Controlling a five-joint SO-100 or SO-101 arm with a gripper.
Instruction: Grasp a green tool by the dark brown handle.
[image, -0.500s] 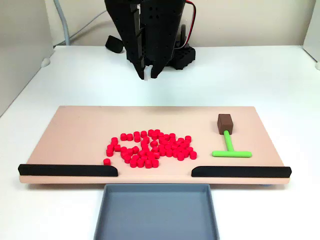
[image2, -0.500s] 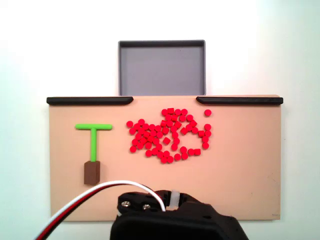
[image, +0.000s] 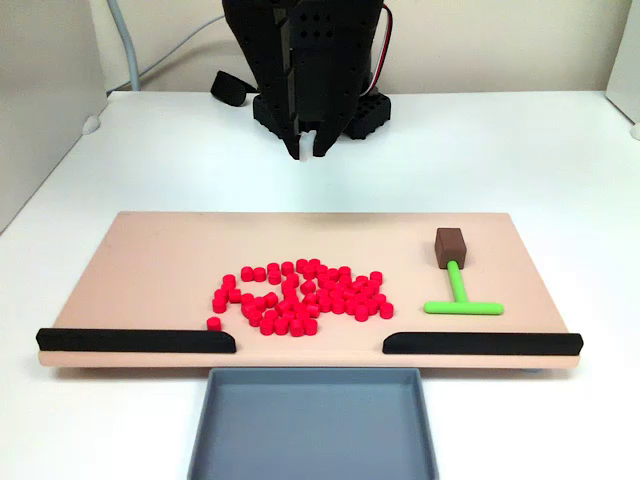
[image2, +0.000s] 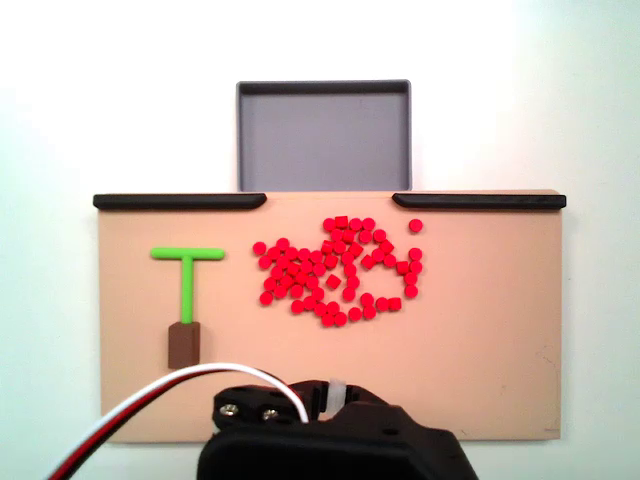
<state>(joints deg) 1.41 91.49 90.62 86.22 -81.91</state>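
Note:
The green tool (image: 458, 292) lies flat on the right part of the tan board (image: 160, 260) in a fixed view, its crossbar toward the front. The dark brown handle (image: 450, 246) caps the far end of the stem. From above, the green tool (image2: 187, 275) is at the board's left, with the dark brown handle (image2: 184, 345) nearest the arm. My gripper (image: 308, 153) hangs above the white table behind the board's far edge, pointing down, well left of the handle. Its fingertips are nearly together with nothing between them. From above, the arm's body hides the fingers.
A cluster of several red pellets (image: 300, 296) sits mid-board. Two black bars (image: 136, 341) (image: 482, 343) line the board's front edge with a gap between them. A grey tray (image: 315, 425) sits in front of that gap. White and red cables (image2: 150, 405) trail from the arm.
The arm has shifted slightly toward the tool's side and the gripper tips hang a little more upright. The tool, the pellets and the tray have not moved.

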